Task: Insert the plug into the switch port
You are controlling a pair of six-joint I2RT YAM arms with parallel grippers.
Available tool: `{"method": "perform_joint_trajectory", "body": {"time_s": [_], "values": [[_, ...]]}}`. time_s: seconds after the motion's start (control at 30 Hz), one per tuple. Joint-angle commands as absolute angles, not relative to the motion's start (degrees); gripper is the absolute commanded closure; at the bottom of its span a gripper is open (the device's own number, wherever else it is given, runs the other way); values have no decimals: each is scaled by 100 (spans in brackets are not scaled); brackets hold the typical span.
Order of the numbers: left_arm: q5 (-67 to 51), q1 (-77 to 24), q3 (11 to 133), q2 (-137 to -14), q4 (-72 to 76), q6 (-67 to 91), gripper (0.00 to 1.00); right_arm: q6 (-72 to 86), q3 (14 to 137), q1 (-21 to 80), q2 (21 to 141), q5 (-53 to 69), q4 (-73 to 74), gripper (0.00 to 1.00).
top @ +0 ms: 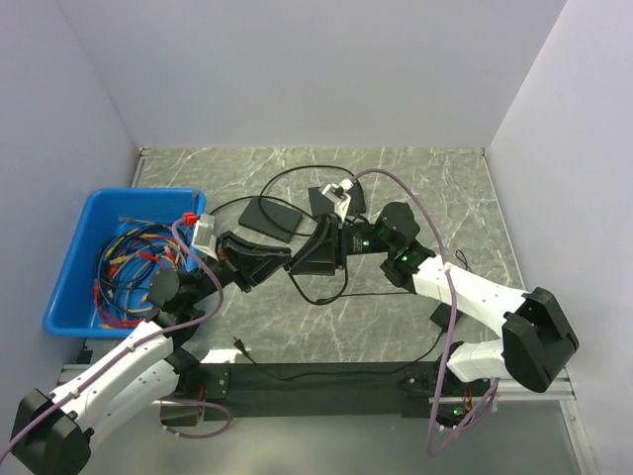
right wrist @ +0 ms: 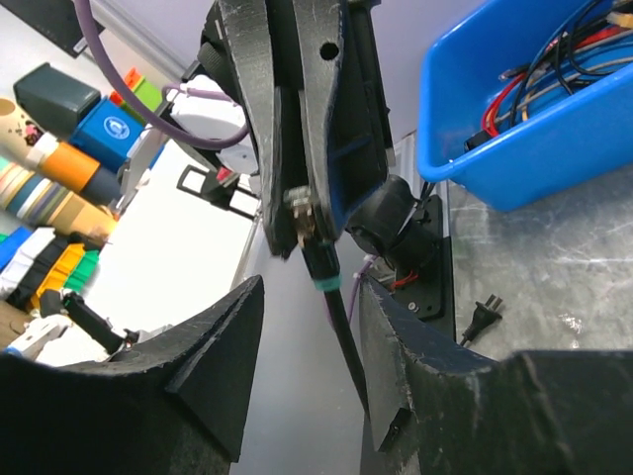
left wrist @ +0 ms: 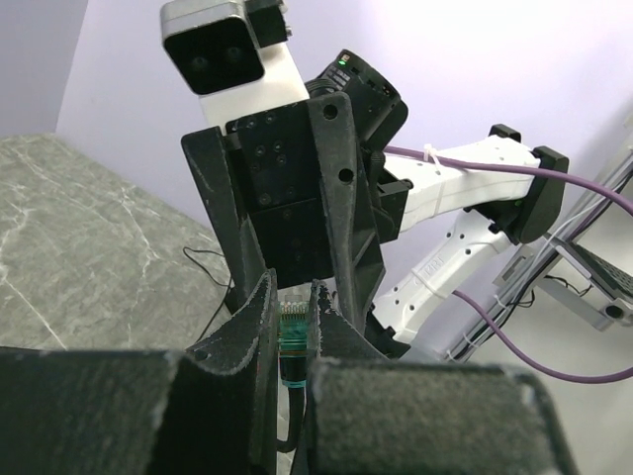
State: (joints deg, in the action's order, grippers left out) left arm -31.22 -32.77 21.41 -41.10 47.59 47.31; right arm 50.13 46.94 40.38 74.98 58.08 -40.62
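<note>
Marbled grey tabletop (top: 376,332), lilac walls (top: 316,69); left claw (left wrist: 292,297) grips plug (left wrist: 293,336).

I see the bin (top: 71,282) at the tabletop's (top: 435,198) left, wires (top: 129,262) in it. The left gripper (left wrist: 293,297), plug (left wrist: 293,346) between its jaws, faces the right gripper (right wrist: 312,292) mid-table; behind them lie slab (top: 269,218) and, rightward, switch (top: 328,198).

Reaches the white-and-black left arm (top: 119,366) in from lower left, black two-finger left gripper (top: 287,261) pinched tight on a tiny teal-banded plug (left wrist: 293,346). Extends the white-and-black right arm (top: 475,292) from the right, black right gripper (right wrist: 309,287) partly open, facing the left one.
</note>
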Motion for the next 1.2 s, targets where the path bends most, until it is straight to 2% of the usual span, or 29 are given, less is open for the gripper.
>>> {"method": "perform_joint_trajectory", "body": {"time_s": [0.0, 0.3, 0.67, 0.83, 1.17], "values": [[-3147, -3357, 2197, -4070, 5151, 4755, 99, 4904, 4992, 4131, 7558, 5757, -4131, 51], [-2997, -3428, 2127, -4104, 5194, 4746, 99, 4887, 5106, 4263, 7664, 5687, -4087, 59], [-2655, -3463, 2057, -4017, 5080, 4711, 99, 4773, 5107, 4289, 7664, 5581, -3964, 76], [-2488, -3472, 2039, -3999, 5010, 4702, 99, 4764, 5089, 4289, 7664, 5555, -4017, 80], [-2206, -3480, 1916, -4060, 5088, 4763, 99, 4667, 5098, 4289, 7620, 5502, -3929, 79]]}}
